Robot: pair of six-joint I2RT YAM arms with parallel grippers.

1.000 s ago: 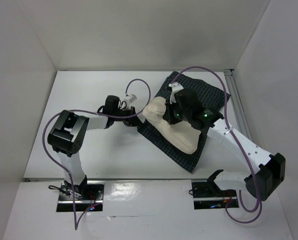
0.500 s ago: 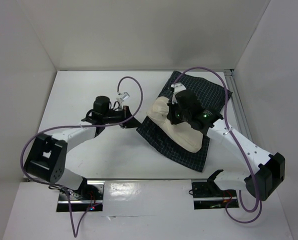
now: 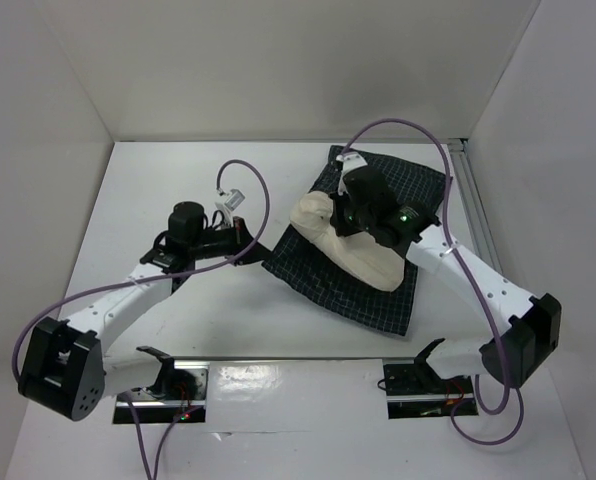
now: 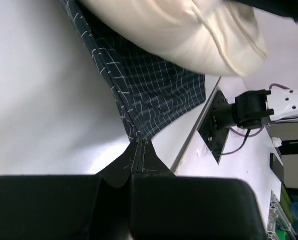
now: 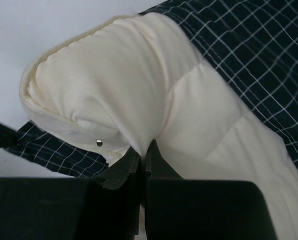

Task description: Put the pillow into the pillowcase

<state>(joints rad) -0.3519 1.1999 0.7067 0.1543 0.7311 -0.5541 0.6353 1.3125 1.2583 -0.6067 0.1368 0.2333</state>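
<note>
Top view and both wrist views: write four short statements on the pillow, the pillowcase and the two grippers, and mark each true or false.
1. The cream, soft rectangular pillow lies on top of the dark, white-checked fabric pillowcase, not inside it. True.
2. The left gripper is open and clear of the fabric. False: it is shut, pinching an edge of the pillowcase.
3. The right gripper is shut on a fold of the pillow. True.
4. The pillowcase lies on the left half of the white table. False: it lies right of the middle, toward the far right corner.
</note>
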